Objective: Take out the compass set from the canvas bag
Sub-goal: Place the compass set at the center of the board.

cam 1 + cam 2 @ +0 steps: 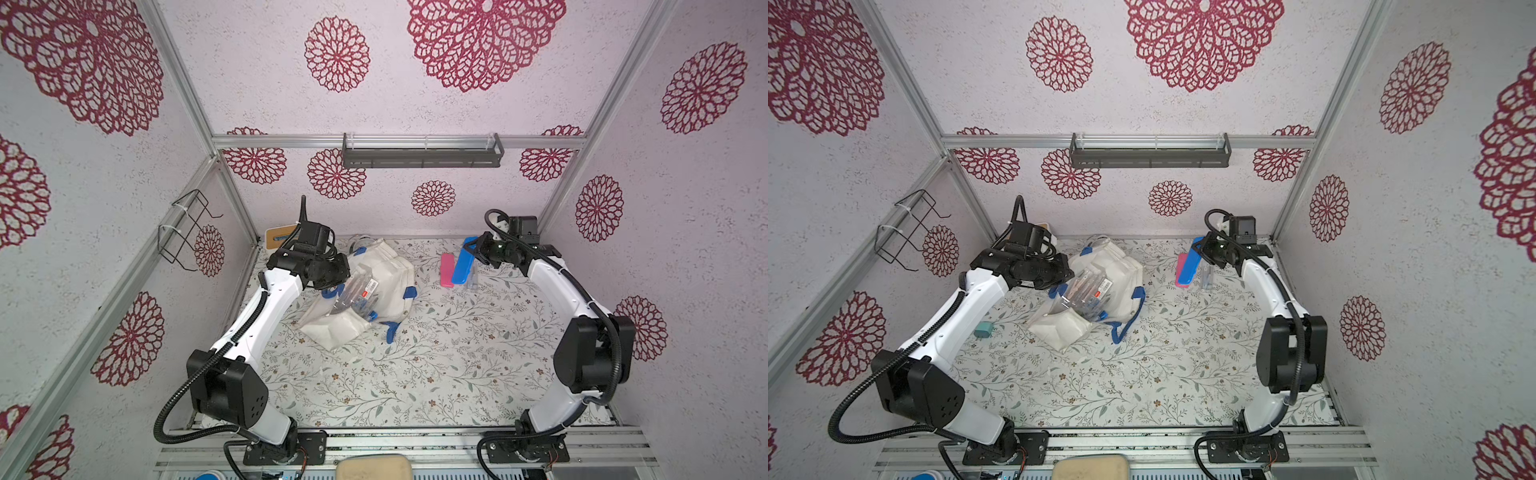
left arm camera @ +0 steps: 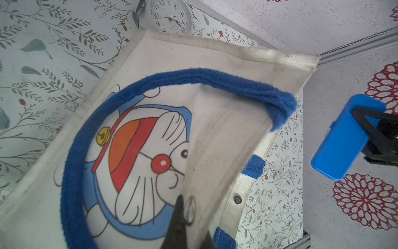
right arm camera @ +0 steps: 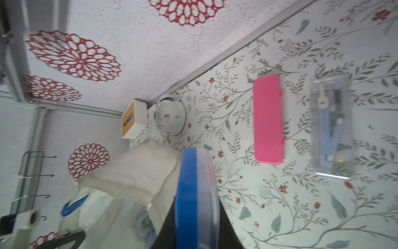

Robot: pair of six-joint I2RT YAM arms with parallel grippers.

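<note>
Canvas bag (image 1: pixel 392 270): lies slumped and creased on the table (image 1: pixel 415 374), left of centre and toward the far edge. Shows its cartoon print (image 2: pixel 140 151) in the left wrist view, with a blue handle (image 2: pixel 193 77) arched over it. Carries a bundle of clear packs (image 1: pixel 357 291) poking out of its opening on the left side.

Left gripper (image 2: pixel 189 224): jaws pressed together on a flap of the bag's canvas, beside a metal snap.

Right gripper (image 1: pixel 473 251): at the far right, well apart from the bag, jaws pinching a blue case (image 1: pixel 463 266) by one end and holding it tilted above the table.

Pink case (image 1: pixel 447 270): flat on the table just left of the blue one. Clear case (image 3: pixel 331 129): flat on the table near the pink case, on its right, with a blue compass visible inside.

Clock (image 2: pixel 170 17) and white box (image 3: pixel 131 118): side by side in the far left corner, beyond the bag.
</note>
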